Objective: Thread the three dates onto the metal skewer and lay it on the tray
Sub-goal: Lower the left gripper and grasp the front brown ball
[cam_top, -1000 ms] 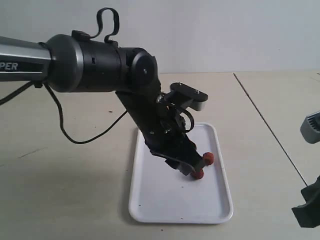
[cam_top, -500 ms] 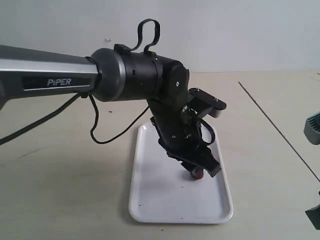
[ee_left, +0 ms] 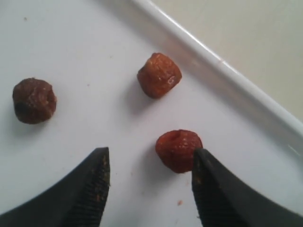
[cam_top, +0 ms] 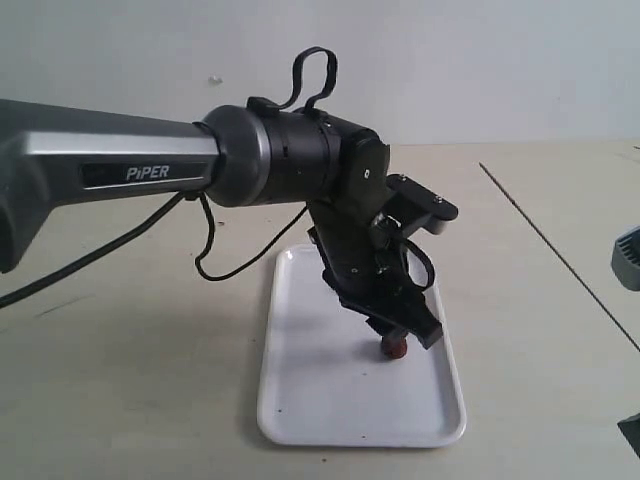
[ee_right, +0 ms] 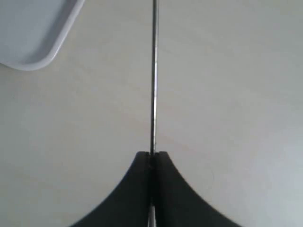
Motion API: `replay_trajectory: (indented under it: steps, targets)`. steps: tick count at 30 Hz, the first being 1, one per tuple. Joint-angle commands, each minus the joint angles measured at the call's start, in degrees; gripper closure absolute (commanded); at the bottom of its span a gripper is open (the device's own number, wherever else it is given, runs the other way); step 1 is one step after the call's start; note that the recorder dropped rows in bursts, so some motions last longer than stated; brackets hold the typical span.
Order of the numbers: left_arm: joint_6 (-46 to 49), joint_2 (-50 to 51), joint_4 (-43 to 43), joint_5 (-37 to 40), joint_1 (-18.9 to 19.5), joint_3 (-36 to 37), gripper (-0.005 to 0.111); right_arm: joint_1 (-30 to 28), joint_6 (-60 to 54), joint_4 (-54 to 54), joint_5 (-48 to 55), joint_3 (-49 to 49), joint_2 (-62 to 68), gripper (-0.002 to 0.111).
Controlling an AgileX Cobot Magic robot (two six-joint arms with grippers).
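Wrist views alone show left claw [ee_left: 150,163] wide, perhaps touching a date [ee_left: 179,150], right claw [ee_right: 151,156] pinching skewer [ee_right: 153,71]

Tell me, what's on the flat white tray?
Three wrinkled reddish-brown dates lie loose on the flat white tray. In the exterior view the black left gripper covers all but one.

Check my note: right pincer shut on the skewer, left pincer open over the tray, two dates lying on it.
Not two: the left wrist view shows three dates on the tray. The rest stands: right pincer shut on the skewer, left pincer open over the tray.
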Motion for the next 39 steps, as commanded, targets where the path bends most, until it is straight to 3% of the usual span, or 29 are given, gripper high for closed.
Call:
replay_trajectory:
  steps: [1,13,17,39]
  targets:
    - [-0.63,0.04,-0.04,0.24,-0.46,-0.64,0.054,-0.31,0.30,-0.49,-0.34,-0.64,-0.05,0.108]
    - [-1.40,2.64,-0.04,0.33,-1.47,-1.54,0.054,-0.31,0.30,-0.77,-0.32,-0.64,-0.05,0.108]
    - [-2.35,4.14,-0.04,0.87,-1.86,-3.44,0.046,-0.31,0.30,-0.77,-0.32,-0.64,-0.05,0.108]
    - [-2.35,6.71,2.73,2.79,-2.11,-5.03,0.047,-0.31,0.18,-0.92,-0.56,-0.64,-0.05,0.108]
